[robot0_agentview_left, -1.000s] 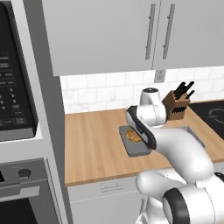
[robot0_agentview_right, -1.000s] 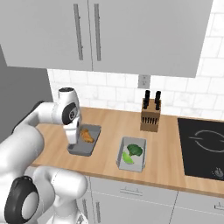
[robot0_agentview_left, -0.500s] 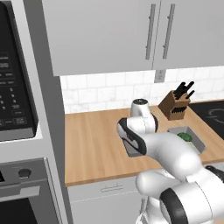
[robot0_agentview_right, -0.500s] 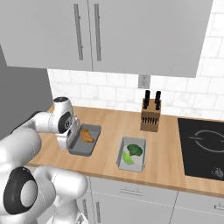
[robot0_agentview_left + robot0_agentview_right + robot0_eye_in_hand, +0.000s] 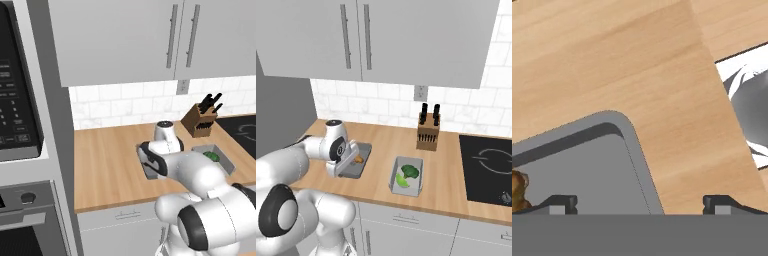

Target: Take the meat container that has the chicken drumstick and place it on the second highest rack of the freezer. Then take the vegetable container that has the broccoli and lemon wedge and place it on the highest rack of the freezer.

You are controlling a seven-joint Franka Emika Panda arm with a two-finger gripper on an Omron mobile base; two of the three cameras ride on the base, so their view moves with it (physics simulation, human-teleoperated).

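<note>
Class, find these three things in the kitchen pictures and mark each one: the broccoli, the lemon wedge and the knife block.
broccoli [image 5: 410,172], right base view, on its dark green top.
lemon wedge [image 5: 401,181], right base view, on the middle of the yellow-green piece.
knife block [image 5: 428,135], right base view, on the wooden front face.

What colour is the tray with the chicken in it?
Grey. The meat container has a grey floor and a lighter grey rim, clearest in the hand view, on the wooden counter.

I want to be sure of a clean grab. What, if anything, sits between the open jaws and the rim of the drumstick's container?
Nothing visible. In the hand view the gripper straddles the meat container wall, with only bare wooden counter beside it. The chicken drumstick lies inside, off to one side.
</note>
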